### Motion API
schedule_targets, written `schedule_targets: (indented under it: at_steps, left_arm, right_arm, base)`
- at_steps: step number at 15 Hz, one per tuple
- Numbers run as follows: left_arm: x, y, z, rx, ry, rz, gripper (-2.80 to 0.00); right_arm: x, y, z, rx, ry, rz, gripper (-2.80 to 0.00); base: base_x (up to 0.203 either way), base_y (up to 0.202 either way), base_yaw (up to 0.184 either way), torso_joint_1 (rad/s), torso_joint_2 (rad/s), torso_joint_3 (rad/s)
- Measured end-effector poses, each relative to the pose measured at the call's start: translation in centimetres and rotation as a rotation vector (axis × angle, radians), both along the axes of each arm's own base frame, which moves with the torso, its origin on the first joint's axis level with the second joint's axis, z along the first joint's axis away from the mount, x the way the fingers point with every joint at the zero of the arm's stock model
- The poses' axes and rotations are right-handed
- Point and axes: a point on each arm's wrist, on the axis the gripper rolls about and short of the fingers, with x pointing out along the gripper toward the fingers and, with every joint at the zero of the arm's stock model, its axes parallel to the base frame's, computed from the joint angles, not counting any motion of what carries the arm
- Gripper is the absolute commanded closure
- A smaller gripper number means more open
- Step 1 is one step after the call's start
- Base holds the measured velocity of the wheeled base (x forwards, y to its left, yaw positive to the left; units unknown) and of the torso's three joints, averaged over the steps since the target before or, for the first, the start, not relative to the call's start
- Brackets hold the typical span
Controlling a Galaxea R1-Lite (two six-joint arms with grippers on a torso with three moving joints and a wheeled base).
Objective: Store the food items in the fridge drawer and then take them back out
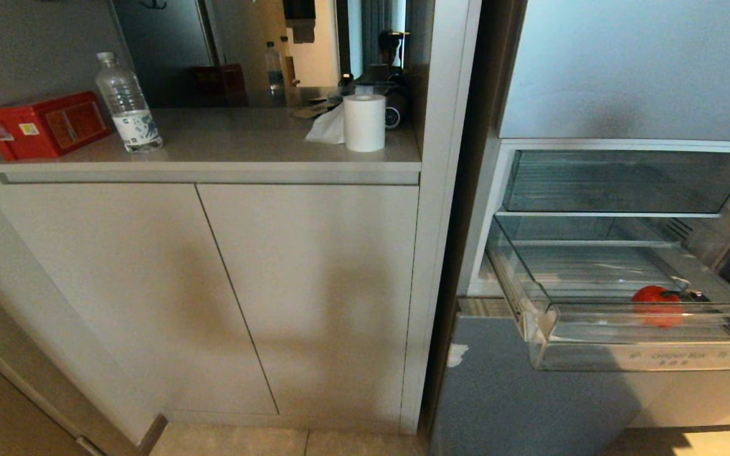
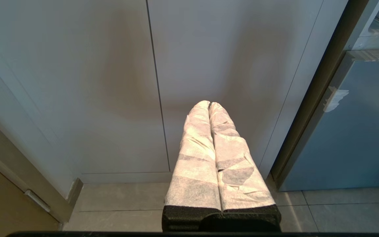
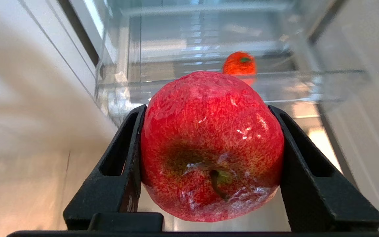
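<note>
A: What has the right gripper got?
B: A red apple. The two black fingers stand well apart and press on either side of it, stem end facing the wrist camera. The gripper does not show in the head view

A: And the drawer?
B: The clear fridge drawer is pulled out from the open fridge, with its tall front lip towards the robot. From the right wrist the drawer lies beyond the apple, apart from it

A: Anything inside?
B: One small red-orange tomato with a green stem, lying on the drawer's bottom just behind the front lip, towards the right side. The right wrist view shows that tomato past the top of the apple

A: The left gripper?
B: Its white-wrapped fingers are pressed together with nothing between them, pointing at the pale cabinet doors beside the fridge, above the tiled floor
</note>
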Motion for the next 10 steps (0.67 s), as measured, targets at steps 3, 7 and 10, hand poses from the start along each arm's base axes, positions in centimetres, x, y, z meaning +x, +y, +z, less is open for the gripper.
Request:
schedule_targets:
  at_steps: [3,7,10]
  left_arm:
    - [0.0,0.0,0.0,0.000,0.000,0.000,0.00]
    - [0.0,0.0,0.0,0.000,-0.001,0.000,0.00]
    - [0.0,0.0,0.0,0.000,0.000,0.000,0.00]
  right_arm:
    - [-7.1,1.0,-4.8,-0.042,-0.138,0.004,0.00]
    - [-8.7,1.1,-12.2,-0.081,-0.229,-0.007,0.00]
    - [-8.1,1.0,-17.2,-0.128,-0.207,0.056,0.00]
  base:
    - [0.000,0.000,0.000,0.000,0.00,0.000]
    - [0.000,0.000,0.000,0.000,0.00,0.000]
    - [0.000,0.000,0.000,0.000,0.00,0.000]
